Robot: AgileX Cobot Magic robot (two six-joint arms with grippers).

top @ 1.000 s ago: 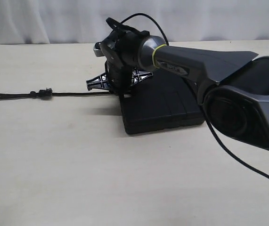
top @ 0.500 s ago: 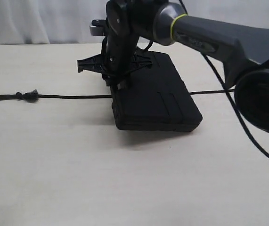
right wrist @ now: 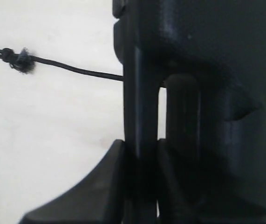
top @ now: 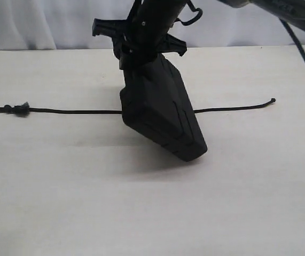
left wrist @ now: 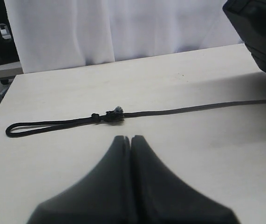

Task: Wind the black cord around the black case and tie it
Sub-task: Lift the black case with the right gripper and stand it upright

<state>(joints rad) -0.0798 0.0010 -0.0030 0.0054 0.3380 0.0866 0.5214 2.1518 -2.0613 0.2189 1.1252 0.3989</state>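
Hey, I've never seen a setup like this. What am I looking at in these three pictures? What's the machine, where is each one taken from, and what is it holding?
This is a robot with two arms. Each arm ends in a two-fingered gripper and carries a small camera on its wrist. The wide picture comes from a separate camera looking at a pale table. In it the right gripper holds the black case by its upper edge, tilted, with the other end down near the table. The black cord lies in a line across the table and passes behind the case. The left wrist picture shows the left gripper, shut and empty, near the cord's knot. The right wrist picture is a close-up of the right gripper's fingers clamped on the case's edge.
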